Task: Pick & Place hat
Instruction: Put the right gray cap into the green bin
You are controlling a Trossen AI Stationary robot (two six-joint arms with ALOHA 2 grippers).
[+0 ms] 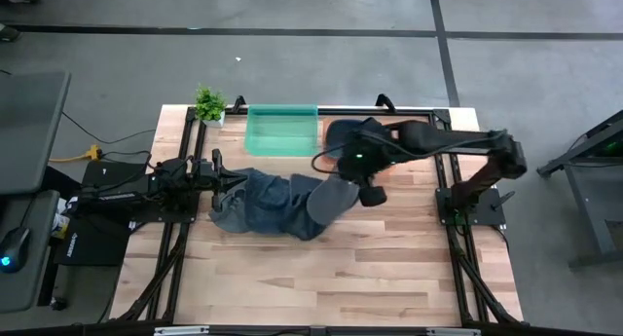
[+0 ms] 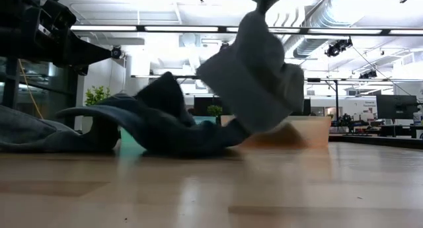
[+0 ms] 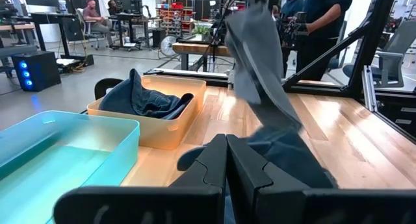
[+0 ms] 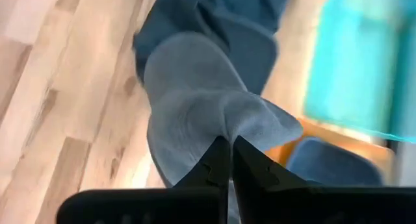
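- A light wooden table (image 1: 321, 278) stands on a grey workshop floor; the low view shows a bright hall with ceiling lights behind it.
- The right gripper (image 4: 225, 160) has its fingers pressed together, pinching a fold of a grey hat (image 4: 201, 94).
- The hat (image 2: 254, 73) hangs lifted from that pinch above the table, its lower edge touching a heap of dark blue hats (image 1: 263, 202).
- The right arm (image 1: 458, 146) reaches across from the right side, elbow bent, wrist over the table's middle.
- The left gripper (image 3: 226, 178) has its fingers shut with nothing between them, above the heap's left end.
- The left arm (image 1: 156, 180) lies folded across the table's left edge.
- Behind sit a teal bin (image 1: 282, 130), an orange bin (image 3: 153, 123) holding dark cloth, and a small potted plant (image 1: 209, 104).
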